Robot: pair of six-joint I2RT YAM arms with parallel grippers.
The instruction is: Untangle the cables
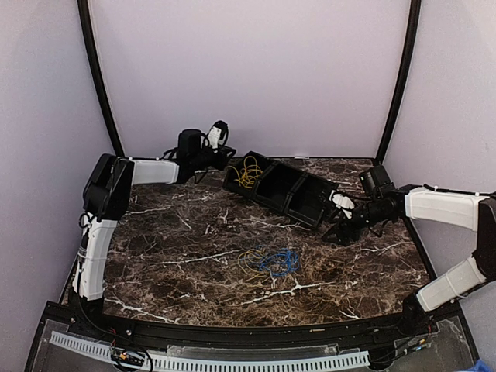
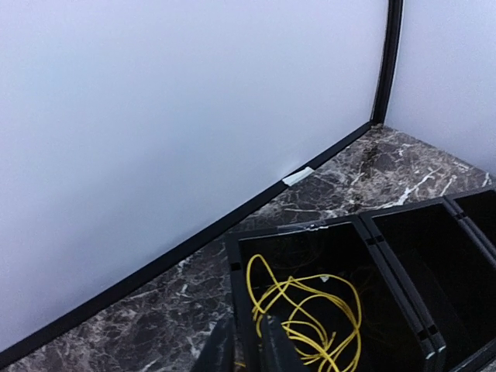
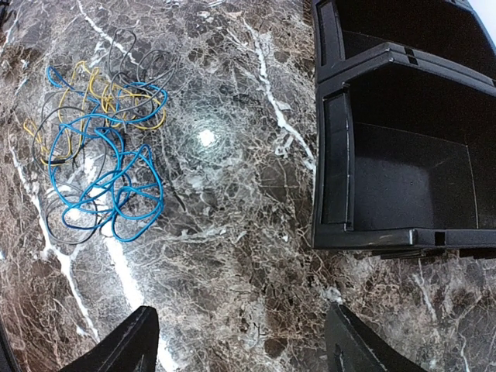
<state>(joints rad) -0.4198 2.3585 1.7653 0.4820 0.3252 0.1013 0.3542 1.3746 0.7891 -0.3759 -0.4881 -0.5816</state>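
Right gripper (image 3: 240, 325) hovers with its fingers spread wide and nothing between them, just off the right end of the bins. Dark marble table (image 1: 178, 232) carries a black row of open bins (image 1: 288, 208) set slantwise across the back. From this gripper the tangle (image 1: 270, 262) lies at 8 o'clock in the overhead view, on bare table, its long axis running roughly 9 to 3 o'clock. Nothing stands between them, and the right arm looks nearer than the left. Within the tangle a blue cable (image 3: 108, 178) loops through a yellow cable (image 3: 116, 97). Left gripper (image 2: 248, 329) hangs over the leftmost bin, where 1 separate yellow coil (image 2: 302, 325) lies. Its fingers are nearly together.
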